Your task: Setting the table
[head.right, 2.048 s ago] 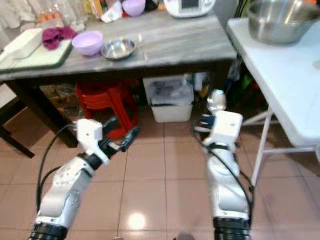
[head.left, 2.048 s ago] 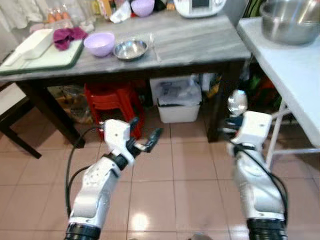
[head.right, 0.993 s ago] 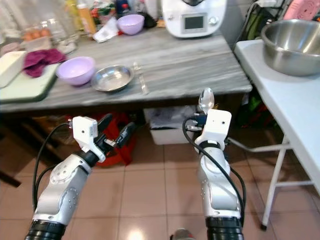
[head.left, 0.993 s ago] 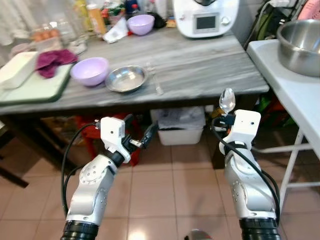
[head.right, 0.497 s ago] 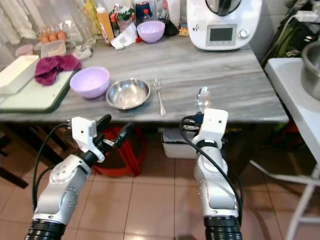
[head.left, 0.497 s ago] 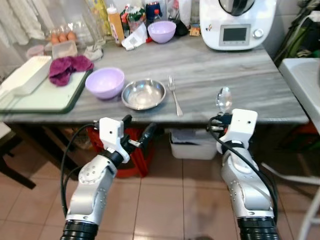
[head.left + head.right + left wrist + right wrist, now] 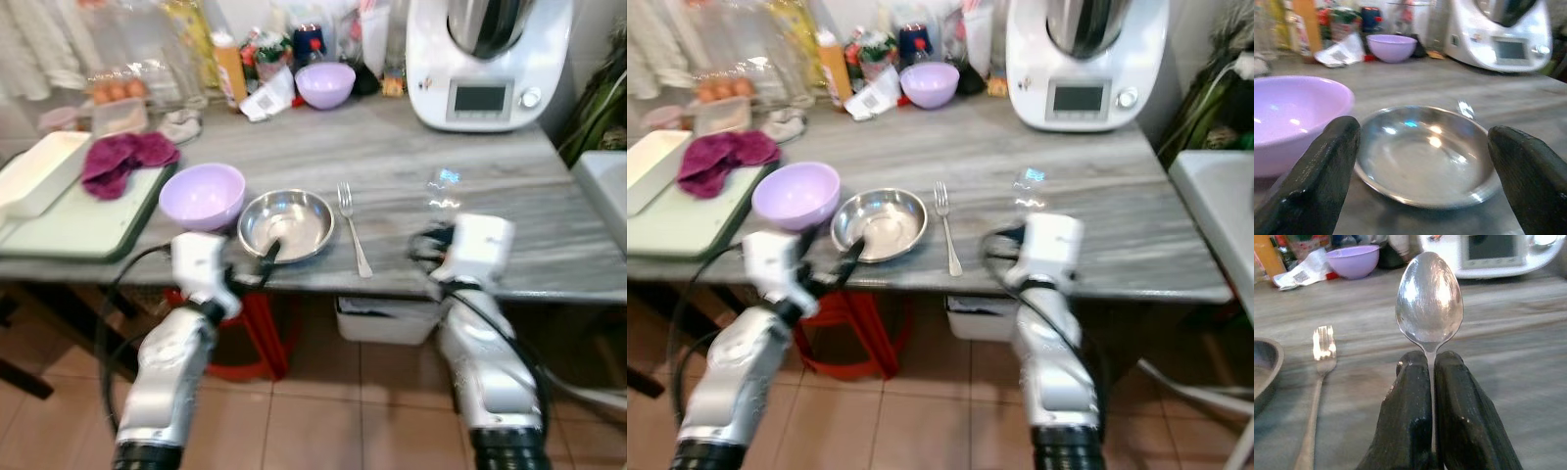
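Holding a spoon at the table's near edge

Spanning the scene is the grey wooden table (image 7: 411,166), with a white kitchen machine (image 7: 490,59) at its two o'clock corner. A lilac bowl (image 7: 202,196) sits touching the steel bowl (image 7: 286,225); a fork (image 7: 354,230) lies just beside, at three o'clock of it. The right gripper (image 7: 1431,382) is clenched on a spoon (image 7: 1429,298) — bowl upright, over the table's near edge. The left gripper (image 7: 1420,161) is spread wide — its fingers (image 7: 1317,181) frame the steel bowl.
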Available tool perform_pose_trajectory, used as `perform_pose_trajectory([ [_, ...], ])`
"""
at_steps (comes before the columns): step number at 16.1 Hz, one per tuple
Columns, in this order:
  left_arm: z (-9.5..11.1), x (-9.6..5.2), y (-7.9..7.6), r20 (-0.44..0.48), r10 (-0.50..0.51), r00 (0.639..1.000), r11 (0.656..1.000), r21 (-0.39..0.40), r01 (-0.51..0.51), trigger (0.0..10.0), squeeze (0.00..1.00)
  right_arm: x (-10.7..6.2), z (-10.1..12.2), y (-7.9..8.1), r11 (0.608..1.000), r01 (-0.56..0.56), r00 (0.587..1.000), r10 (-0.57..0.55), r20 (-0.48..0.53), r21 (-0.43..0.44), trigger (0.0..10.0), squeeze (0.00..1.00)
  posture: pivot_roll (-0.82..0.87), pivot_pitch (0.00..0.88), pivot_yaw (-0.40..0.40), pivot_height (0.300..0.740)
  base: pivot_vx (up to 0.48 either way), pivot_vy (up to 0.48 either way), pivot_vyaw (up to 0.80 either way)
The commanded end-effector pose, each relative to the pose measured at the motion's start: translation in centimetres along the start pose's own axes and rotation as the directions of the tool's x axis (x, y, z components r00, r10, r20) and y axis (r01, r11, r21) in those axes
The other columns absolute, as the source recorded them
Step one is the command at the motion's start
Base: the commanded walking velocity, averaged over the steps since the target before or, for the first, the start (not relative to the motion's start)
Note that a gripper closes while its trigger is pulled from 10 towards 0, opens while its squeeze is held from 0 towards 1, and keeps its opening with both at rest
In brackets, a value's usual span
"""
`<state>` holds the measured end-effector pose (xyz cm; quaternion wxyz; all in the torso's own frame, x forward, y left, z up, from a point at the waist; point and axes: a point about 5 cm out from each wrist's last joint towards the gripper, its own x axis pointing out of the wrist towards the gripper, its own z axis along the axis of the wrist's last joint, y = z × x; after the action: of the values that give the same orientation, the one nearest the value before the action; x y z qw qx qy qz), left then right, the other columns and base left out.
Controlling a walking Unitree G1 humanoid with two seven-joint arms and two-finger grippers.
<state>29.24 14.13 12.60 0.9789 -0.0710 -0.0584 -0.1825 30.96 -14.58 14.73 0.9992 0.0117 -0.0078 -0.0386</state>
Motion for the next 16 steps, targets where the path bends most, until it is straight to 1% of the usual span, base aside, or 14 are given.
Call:
perform_pose_trajectory([
  [1, 0.4, -0.1, -0.3, 0.008, 0.009, 1.0, 1.0, 0.025, -0.009, 10.0, 0.0, 0.1, 0.7, -0.6, 1.0, 0.016, 0.999, -0.016, 0.029, -0.005, 10.0, 0.0, -0.18, 0.107, 0.067, 0.74, 0.0, 0.0, 0.0],
  [3, 0.7, -1.5, 0.9, 0.013, 0.093, 0.996, 0.989, 0.111, -0.094, 10.0, 0.0, 0.2, 0.9, -0.7, 1.0, 0.014, 0.999, -0.013, 0.032, -0.004, 10.0, 0.0, -0.18, 0.112, 0.068, 0.74, 0.0, 0.0, 0.0],
  [4, 0.6, -2.0, 1.5, 0.01, 0.13, 0.991, 0.984, 0.125, -0.13, 10.0, 0.0, 0.2, 0.9, -0.7, 1.0, 0.014, 0.999, -0.014, 0.03, -0.002, 10.0, 0.0, -0.18, 0.112, 0.068, 0.74, 0.0, 0.0, 0.0],
  [5, 0.3, -3.0, 2.1, -0.007, 0.159, 0.987, 0.978, 0.134, -0.157, 10.0, 0.0, 0.2, 0.7, -0.7, 1.0, 0.012, 1.0, -0.012, 0.02, 0.01, 10.0, 0.0, -0.18, 0.113, 0.066, 0.74, 0.0, 0.0, 0.0],
  [7, -0.1, -4.0, 2.4, -0.03, 0.175, 0.984, 0.976, 0.137, -0.169, 10.0, 0.0, 0.2, 0.6, -0.8, 1.0, 0.006, 1.0, -0.006, 0.011, 0.017, 10.0, 0.0, -0.18, 0.113, 0.062, 0.74, 0.0, 0.0, 0.0],
  [8, -0.5, -4.8, 2.3, -0.059, 0.173, 0.983, 0.976, 0.147, -0.163, 10.0, 0.0, 0.5, 0.6, -0.7, 0.999, -0.009, 1.0, 0.01, -0.006, 0.037, 10.0, 0.0, -0.17, 0.113, 0.056, 0.74, 0.0, 0.0, 0.0],
  [10, -0.8, -5.2, 2.1, -0.082, 0.16, 0.984, 0.978, 0.152, -0.146, 10.0, 0.0, 1.0, 0.5, -0.8, 0.998, -0.01, 0.999, 0.013, -0.034, 0.067, 10.0, 0.0, -0.16, 0.116, 0.051, 0.74, 0.0, 0.0, 0.0],
  [12, -0.9, -5.3, 2.1, -0.095, 0.149, 0.984, 0.98, 0.149, -0.134, 10.0, 0.0, 1.4, 0.4, -0.8, 0.998, -0.023, 0.997, 0.027, -0.067, 0.06, 10.0, 0.0, -0.16, 0.117, 0.05, 0.74, 0.0, 0.0, 0.0],
  [13, -1.0, -5.4, 2.1, -0.099, 0.147, 0.984, 0.98, 0.148, -0.131, 10.0, 0.0, 1.5, 0.3, -0.7, 0.997, -0.022, 0.997, 0.028, -0.074, 0.073, 10.0, 0.0, -0.16, 0.117, 0.05, 0.74, 0.0, 0.0, 0.0],
  [14, -1.0, -5.4, 2.0, -0.108, 0.135, 0.985, 0.983, 0.142, -0.119, 10.0, 0.0, 1.5, 0.1, -0.7, 0.998, -0.017, 0.995, 0.023, -0.099, 0.056, 10.0, 0.0, -0.16, 0.119, 0.051, 0.74, 0.0, 0.0, 0.0],
  [15, -1.0, -5.4, 1.9, -0.114, 0.123, 0.986, 0.985, 0.135, -0.107, 10.0, 0.0, 1.5, -0.3, -0.7, 0.998, -0.01, 0.992, 0.018, -0.128, 0.066, 10.0, 0.0, -0.16, 0.119, 0.051, 0.74, 0.0, 0.0, 0.0],
  [16, -1.1, -5.4, 1.9, -0.122, 0.115, 0.986, 0.987, 0.129, -0.1, 10.0, 0.0, 1.4, -0.8, -0.9, 0.999, -0.002, 0.986, 0.009, -0.168, 0.045, 10.0, 0.0, -0.16, 0.119, 0.051, 0.74, 0.0, 0.0, 0.0],
])
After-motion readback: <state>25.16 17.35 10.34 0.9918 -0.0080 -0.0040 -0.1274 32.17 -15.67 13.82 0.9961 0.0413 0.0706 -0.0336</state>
